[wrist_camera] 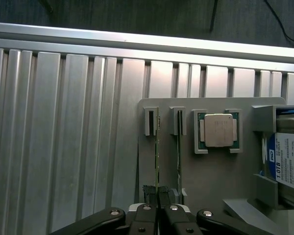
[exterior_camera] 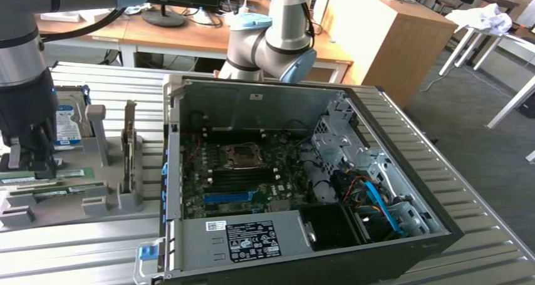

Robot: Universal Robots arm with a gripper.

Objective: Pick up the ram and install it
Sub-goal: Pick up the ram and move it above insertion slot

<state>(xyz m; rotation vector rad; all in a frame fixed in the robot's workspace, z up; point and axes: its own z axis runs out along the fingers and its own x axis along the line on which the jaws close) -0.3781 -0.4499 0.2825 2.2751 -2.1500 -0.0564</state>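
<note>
The ram (wrist_camera: 157, 147) is a thin green stick held on edge above the grey holder (wrist_camera: 210, 181), seen edge-on in the wrist view. My gripper (wrist_camera: 157, 193) is closed around its middle, and its black fingers (wrist_camera: 148, 192) are pressed against both faces of the stick. A second stick (wrist_camera: 179, 152) stands in a slot of the holder, apart from the fingers. In the exterior view my gripper (exterior_camera: 32, 163) is low over the holder at the far left, with green sticks (exterior_camera: 50, 175) beside it. The open computer case (exterior_camera: 292, 172) with its motherboard lies to the exterior view's right.
A processor chip (wrist_camera: 218, 131) sits in a holder pocket, and a hard drive (wrist_camera: 289, 161) with a white-blue label is past it. A grey upright card (exterior_camera: 129, 147) stands between the holder and the case. A second arm (exterior_camera: 267, 41) rises behind the case.
</note>
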